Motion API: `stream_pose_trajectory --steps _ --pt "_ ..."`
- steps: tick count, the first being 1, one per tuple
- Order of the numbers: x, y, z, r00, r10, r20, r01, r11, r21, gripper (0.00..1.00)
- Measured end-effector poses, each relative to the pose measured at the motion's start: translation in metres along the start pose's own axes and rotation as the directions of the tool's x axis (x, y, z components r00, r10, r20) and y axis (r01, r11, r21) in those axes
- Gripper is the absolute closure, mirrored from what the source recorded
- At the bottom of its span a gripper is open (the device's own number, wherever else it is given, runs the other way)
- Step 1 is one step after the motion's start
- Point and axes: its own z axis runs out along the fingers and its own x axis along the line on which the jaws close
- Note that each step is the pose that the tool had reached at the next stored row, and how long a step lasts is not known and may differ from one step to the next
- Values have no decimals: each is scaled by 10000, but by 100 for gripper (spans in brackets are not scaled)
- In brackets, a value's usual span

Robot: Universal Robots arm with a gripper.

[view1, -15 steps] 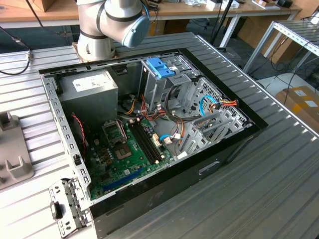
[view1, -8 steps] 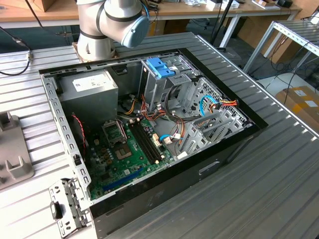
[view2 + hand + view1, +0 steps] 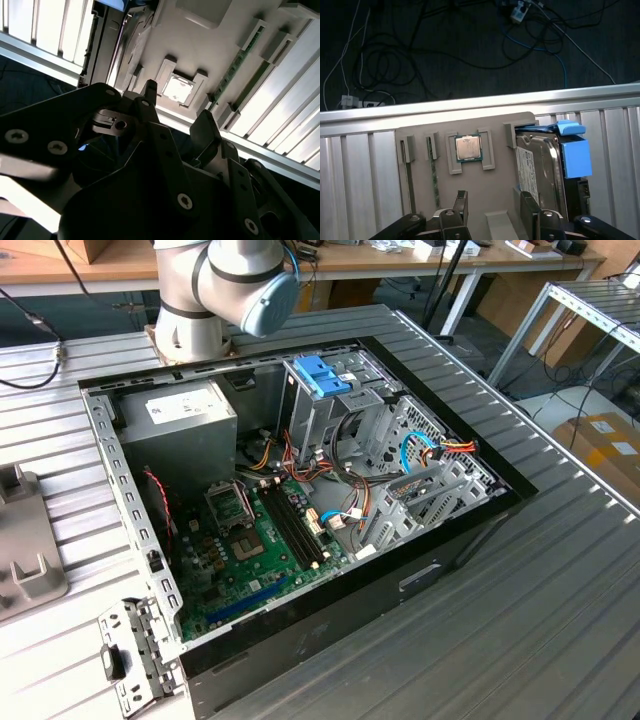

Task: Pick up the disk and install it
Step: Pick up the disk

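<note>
Disk (image 3: 547,172): 1 unit, silver-grey metal with a pale label and a blue bracket (image 3: 574,152) along its edge. It lies flat in the end recess of a grey holder tray (image 3: 490,192) on the table, outside the computer case, not yet picked up.

Gripper (image 3: 495,202): 2 dark fingers (image 3: 461,202), nearest to the camera in the first wrist view. They are spread apart and grasp nothing. The gripper hangs over the tray, and 1 finger overlaps the label edge of the disk; contact cannot be told. The second wrist view shows the same spread stance of the gripper (image 3: 177,107).

Processor chip (image 3: 468,148): 1 unit, seated in a square recess of the tray, beyond the fingers and apart from the disk. It also shows in the second wrist view (image 3: 178,89).

Table (image 3: 360,165): slatted aluminium, carries the tray.

Floor cables (image 3: 445,50): loose, beyond the table edge.

Computer case (image 3: 330,625): 1 unit, lying open on the table in the exterior view.

Motherboard (image 3: 250,550): inside the case.

Power supply (image 3: 175,410): grey box, far corner of the case.

Light-blue latch (image 3: 325,375): on the drive cage.

Arm (image 3: 220,285): stands behind the case.
</note>
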Motion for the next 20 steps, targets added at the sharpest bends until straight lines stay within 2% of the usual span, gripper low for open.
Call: stream_pose_trajectory --steps 3,6,13,20 --pt "-53 25 -21 10000 1 -18 -1 10000 13 46" --pt "-95 52 -96 10000 0 -61 0 10000 60 46" --pt "-270 115 -97 10000 -20 -91 21 10000 73 46" --pt "-324 151 -160 9999 -86 -101 87 9999 99 46"
